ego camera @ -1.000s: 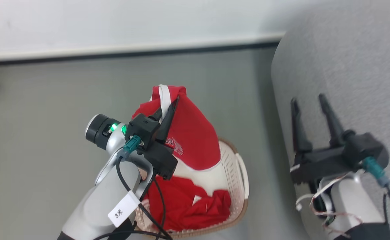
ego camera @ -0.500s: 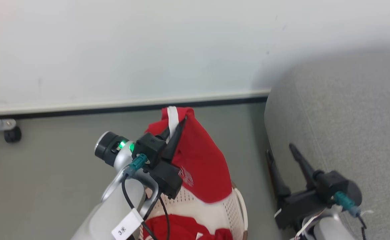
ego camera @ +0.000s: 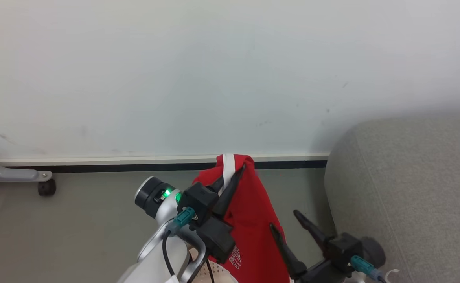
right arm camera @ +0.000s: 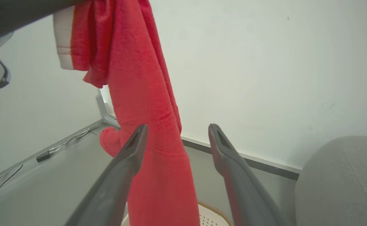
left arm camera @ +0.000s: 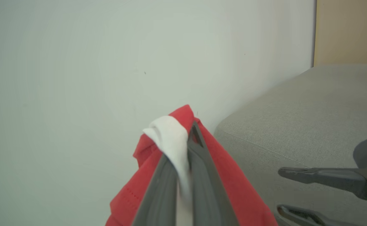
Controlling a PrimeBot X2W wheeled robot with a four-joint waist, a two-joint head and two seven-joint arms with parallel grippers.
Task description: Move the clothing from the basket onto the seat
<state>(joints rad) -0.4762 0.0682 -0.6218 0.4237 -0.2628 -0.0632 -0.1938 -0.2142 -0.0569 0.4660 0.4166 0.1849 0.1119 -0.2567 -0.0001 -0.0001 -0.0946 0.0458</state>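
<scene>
My left gripper [ego camera: 233, 173] is shut on the white trim at the top of a red garment [ego camera: 255, 224], part of the clothing, which hangs straight down from it. The left wrist view shows the fingers [left arm camera: 199, 163] pinching the white band of the garment [left arm camera: 230, 166]. A sliver of the perforated basket [ego camera: 215, 269] shows under the cloth, and its brown rim [right arm camera: 213, 211] appears in the right wrist view. My right gripper [ego camera: 283, 219] stands open just right of the hanging garment [right arm camera: 139, 78]. The grey seat [ego camera: 411, 188] lies to the right.
A pale wall with a dark baseboard [ego camera: 116, 168] stands close behind. A metal frame leg with a black caster [ego camera: 46, 187] sits at the far left on the grey floor. A cable [right arm camera: 61, 144] runs along the wall's foot.
The head camera has tilted up, so the basket has slid to the bottom edge. My left gripper keeps its hold, with the garment raised higher. The open right gripper now sits nearer the cloth.
</scene>
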